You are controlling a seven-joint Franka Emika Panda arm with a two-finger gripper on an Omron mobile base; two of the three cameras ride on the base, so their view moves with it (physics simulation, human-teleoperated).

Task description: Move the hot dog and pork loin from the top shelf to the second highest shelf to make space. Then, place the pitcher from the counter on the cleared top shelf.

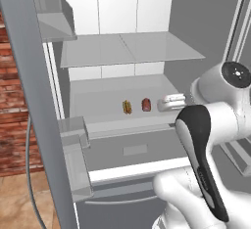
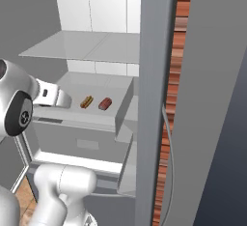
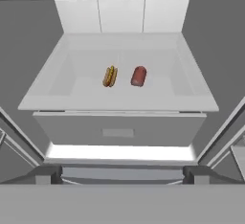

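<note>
The hot dog (image 3: 110,76) and the reddish-brown pork loin (image 3: 139,76) lie side by side on a white fridge shelf (image 3: 76,98), the hot dog to the left. Both also show from the base: hot dog (image 1: 127,106) (image 2: 87,102), pork loin (image 1: 146,104) (image 2: 105,104). A glass shelf (image 1: 127,49) above them is bare. My gripper (image 3: 122,176) is open and holds nothing, hanging back from the shelf's front edge with its fingertips (image 3: 48,174) spread wide. Its white hand (image 1: 170,102) (image 2: 57,97) is just right of the pork loin. The pitcher is out of view.
A grey drawer (image 3: 118,132) sits under the white shelf. The open fridge door with bins (image 1: 73,140) stands on the left, and the other door (image 2: 159,99) on the right. A brick wall (image 1: 12,101) lies beyond the left door.
</note>
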